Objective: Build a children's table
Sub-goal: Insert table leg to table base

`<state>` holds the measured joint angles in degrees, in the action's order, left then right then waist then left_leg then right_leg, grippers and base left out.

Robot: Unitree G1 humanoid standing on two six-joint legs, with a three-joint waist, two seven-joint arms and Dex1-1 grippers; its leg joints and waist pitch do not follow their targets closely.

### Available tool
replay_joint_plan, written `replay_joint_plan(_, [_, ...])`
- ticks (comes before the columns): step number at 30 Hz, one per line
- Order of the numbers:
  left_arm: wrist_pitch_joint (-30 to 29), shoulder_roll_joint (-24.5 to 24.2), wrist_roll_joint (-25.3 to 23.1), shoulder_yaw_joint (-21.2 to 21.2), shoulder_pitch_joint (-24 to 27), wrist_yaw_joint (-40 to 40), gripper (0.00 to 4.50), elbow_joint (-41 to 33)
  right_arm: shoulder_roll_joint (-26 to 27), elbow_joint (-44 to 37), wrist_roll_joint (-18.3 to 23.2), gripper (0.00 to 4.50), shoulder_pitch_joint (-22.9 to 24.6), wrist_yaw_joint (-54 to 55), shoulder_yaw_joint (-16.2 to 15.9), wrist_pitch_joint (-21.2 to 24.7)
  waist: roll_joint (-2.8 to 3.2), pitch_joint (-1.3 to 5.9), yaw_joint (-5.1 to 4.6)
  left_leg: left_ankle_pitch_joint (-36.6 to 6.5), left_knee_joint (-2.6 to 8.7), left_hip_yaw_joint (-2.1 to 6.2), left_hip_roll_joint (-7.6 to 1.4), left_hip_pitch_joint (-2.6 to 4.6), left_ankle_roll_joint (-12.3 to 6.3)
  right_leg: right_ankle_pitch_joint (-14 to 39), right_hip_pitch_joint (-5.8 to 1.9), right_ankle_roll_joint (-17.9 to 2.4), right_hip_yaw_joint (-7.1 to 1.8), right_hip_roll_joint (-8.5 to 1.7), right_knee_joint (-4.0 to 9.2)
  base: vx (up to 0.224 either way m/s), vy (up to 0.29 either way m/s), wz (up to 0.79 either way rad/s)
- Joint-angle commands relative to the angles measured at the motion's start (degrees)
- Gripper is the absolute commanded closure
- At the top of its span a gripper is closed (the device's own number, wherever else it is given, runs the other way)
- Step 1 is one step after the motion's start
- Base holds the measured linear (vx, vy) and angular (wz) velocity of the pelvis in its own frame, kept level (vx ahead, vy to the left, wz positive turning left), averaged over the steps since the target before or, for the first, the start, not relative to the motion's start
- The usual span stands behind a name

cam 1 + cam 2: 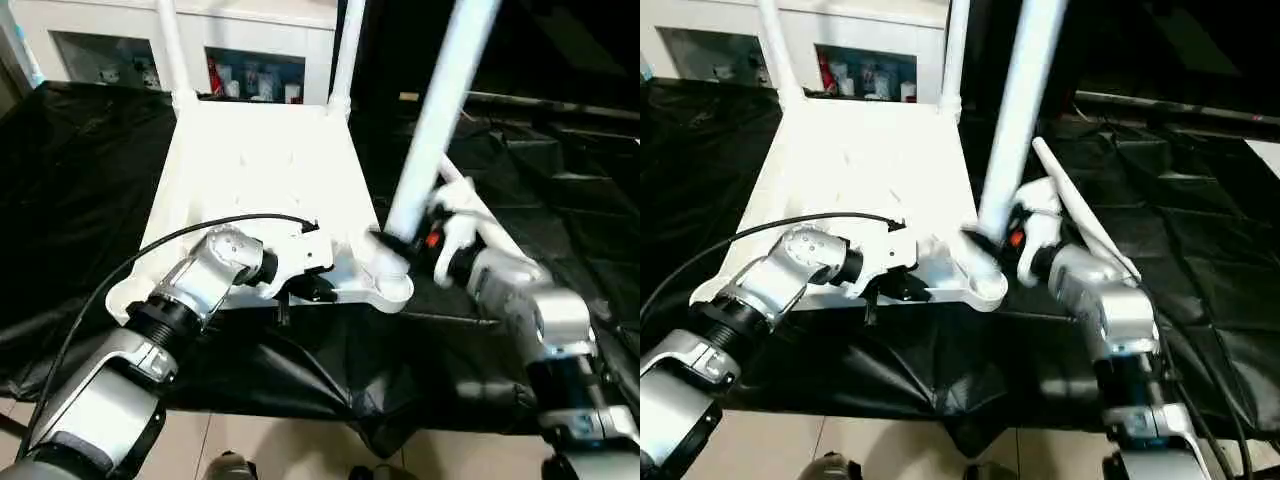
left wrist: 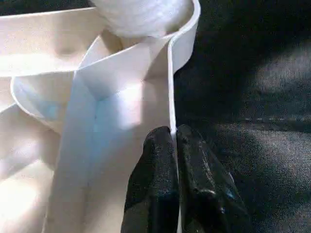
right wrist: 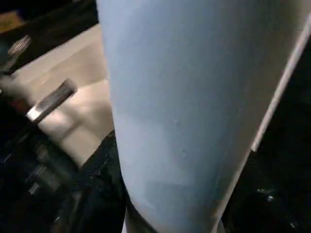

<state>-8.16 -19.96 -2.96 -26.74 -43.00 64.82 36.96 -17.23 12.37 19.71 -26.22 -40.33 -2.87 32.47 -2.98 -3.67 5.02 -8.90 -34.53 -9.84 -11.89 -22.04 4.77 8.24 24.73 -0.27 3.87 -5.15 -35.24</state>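
Two legs already upright at the tabletop's [image 1: 270, 160] far corners, a third going in.

I see my left gripper [image 2: 174, 141] pinched shut on the tabletop's thin near rim, forearm angled inward; my right gripper [image 1: 420, 240] clasps the third leg [image 1: 440, 110] just above the near-right socket [image 1: 388, 285], wrist bent in.

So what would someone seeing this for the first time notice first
The white tabletop lies upside down on black cloth, with two legs already standing in its far corner sockets. At the near right corner the right gripper holds a third leg in its socket, leaning to the right. The left gripper is shut on the tabletop's near rim.
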Motion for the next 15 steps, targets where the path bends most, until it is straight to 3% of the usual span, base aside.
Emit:
replay_joint_plan(1, [-0.65,-0.3,0.52,2.8,-0.49,-1.81,4.5,-0.03,-1.37,-1.63,0.43,2.55,0.11,-0.9,0.12,0.88,0.65,4.75,0.02,-17.6,4.05,0.02,-0.56,1.11,1.17,19.5,-3.67,-9.02,-1.74,-2.26,4.63,0.0,0.0,0.0])
replay_joint_plan(5, [-0.45,-0.62,2.28,4.48,0.77,-1.27,4.5,-1.08,-1.56,1.32,-1.02,2.55,-0.4,-1.04,-0.06,-0.11,0.1,4.71,-0.16,-16.96,4.0,0.03,-0.42,0.73,1.2,22.08,-3.8,-7.76,-1.6,-2.45,4.91,0.0,0.0,0.0])
replay_joint_plan(10, [0.57,-0.58,1.87,4.13,2.21,-1.42,4.5,-2.0,-0.72,5.45,-2.25,2.55,-1.81,0.24,0.2,-2.87,0.24,4.77,-0.31,-16.31,3.94,-0.06,-0.6,0.94,1.05,20.71,-3.4,-8.47,-1.69,-2.46,4.77,0.0,0.0,0.0])
replay_joint_plan(15, [1.31,-0.44,1.31,3.74,2.74,-0.76,4.5,-2.59,0.48,9.61,-2.08,2.55,-3.58,0.2,0.99,-4.62,0.21,4.8,-0.59,-16.11,3.99,-0.07,-0.52,0.82,0.82,19.08,-3.62,-9.15,-1.68,-2.39,4.51,0.0,0.0,0.0])
